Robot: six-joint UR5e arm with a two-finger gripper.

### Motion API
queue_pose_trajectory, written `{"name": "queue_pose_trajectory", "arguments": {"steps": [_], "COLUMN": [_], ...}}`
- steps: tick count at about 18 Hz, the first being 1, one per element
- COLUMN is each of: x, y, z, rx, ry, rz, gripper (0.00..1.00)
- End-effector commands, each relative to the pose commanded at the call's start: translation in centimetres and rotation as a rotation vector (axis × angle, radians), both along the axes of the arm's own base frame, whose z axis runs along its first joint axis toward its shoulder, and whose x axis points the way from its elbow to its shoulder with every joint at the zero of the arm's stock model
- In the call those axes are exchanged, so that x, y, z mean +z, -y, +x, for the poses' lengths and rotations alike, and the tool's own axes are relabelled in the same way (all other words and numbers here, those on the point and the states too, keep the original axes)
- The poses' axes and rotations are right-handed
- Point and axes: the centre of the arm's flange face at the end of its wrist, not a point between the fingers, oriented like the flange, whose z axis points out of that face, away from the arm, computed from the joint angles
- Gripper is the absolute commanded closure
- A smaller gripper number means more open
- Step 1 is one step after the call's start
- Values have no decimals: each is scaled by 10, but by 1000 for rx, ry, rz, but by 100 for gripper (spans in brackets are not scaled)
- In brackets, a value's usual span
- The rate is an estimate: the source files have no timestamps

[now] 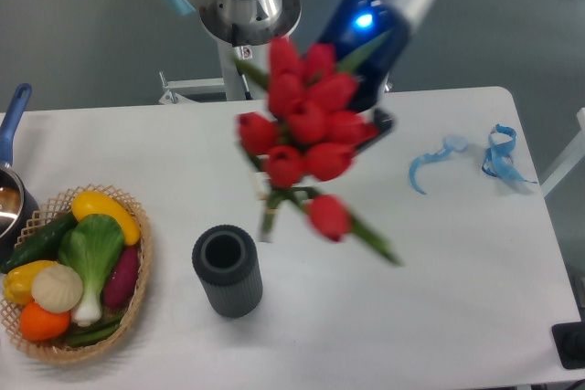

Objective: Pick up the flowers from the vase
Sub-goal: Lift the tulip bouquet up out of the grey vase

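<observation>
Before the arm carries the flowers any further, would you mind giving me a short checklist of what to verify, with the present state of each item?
1. Flowers fully clear of the vase: ok, stems hang above and to the right of its mouth.
2. Vase upright on the table: ok, and its mouth looks empty.
3. Claw closed on the bunch: cannot tell, the buds hide the fingers and the picture is blurred.
4. All stems in the bunch: cannot tell; one low bud sags, but nothing lies on the table below.
5. Basket of toy vegetables out of the way: ok, far left.
6. Blue ribbon pieces clear of the arm: ok, far right.
</observation>
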Motion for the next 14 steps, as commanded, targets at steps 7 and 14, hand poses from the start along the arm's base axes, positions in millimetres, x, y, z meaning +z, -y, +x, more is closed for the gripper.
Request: {"name": "queue_pose_trajectory", "arguments": {"steps": [7,14], "x": [-46,-71], "y": [21,37], "z": [-43,-47], "rx": [-9,5], "ry": [-89,-80], "rz": [-22,-43], "gripper": [64,64]}}
